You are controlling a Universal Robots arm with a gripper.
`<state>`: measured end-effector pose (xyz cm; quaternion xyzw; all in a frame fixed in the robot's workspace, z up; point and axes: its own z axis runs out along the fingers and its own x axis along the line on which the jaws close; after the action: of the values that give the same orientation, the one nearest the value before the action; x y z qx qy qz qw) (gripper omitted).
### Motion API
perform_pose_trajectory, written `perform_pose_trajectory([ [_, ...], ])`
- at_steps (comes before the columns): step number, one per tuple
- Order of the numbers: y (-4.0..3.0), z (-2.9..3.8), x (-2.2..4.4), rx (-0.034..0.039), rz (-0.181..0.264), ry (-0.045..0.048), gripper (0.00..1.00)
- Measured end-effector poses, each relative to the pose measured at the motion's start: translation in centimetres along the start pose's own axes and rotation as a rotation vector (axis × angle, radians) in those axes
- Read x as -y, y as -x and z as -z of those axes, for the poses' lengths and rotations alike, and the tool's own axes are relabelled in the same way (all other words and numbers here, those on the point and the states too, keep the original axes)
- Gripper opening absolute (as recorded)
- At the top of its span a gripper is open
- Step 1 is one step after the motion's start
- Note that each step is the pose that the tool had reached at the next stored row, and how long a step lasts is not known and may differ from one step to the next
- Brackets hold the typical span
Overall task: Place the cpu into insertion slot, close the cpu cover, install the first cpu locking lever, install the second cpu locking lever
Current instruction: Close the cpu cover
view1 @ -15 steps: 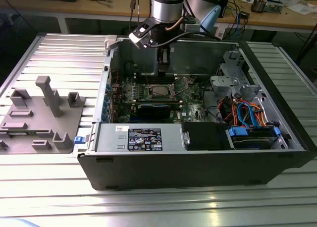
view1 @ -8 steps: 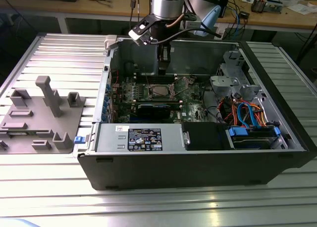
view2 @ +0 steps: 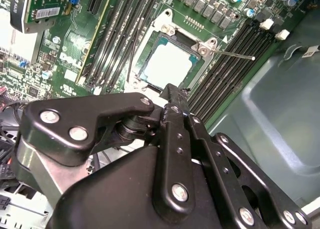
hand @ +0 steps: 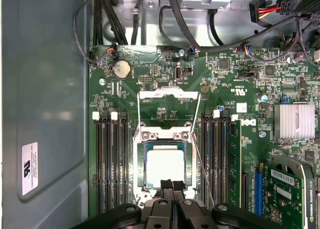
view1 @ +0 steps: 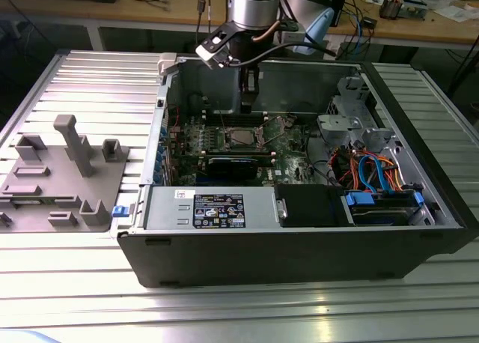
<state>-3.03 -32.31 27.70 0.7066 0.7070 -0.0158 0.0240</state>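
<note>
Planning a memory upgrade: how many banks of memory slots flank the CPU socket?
2: a first bank on one side of the cpu, a second bank opposite. The tool covers some board; others may hide.

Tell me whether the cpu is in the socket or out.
In. The cpu lies flat within the socket, its silvery top framed by the socket's metal edges in both wrist views.

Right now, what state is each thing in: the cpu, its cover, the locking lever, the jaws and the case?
cpu: seated in the socket, top bare.
cpu cover: open, raised off the cpu.
locking lever: unlatched, sticking out beside the socket.
gripper: jaws shut, empty, over the socket's edge.
computer case: side open.
</note>
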Motion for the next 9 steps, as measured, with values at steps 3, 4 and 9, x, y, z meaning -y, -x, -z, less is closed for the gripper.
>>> perform_pose_trajectory([
  [3, 0.0, 0.0, -0.15, -0.0001, 0.0, 0.0, 0.11],
  [4, 0.0, 0.0, -0.2, -0.0001, 0.0, 0.0, 0.11],
  [9, 0.0, -0.01, -0.36, -0.0001, 0.0, 0.0, 0.11],
])
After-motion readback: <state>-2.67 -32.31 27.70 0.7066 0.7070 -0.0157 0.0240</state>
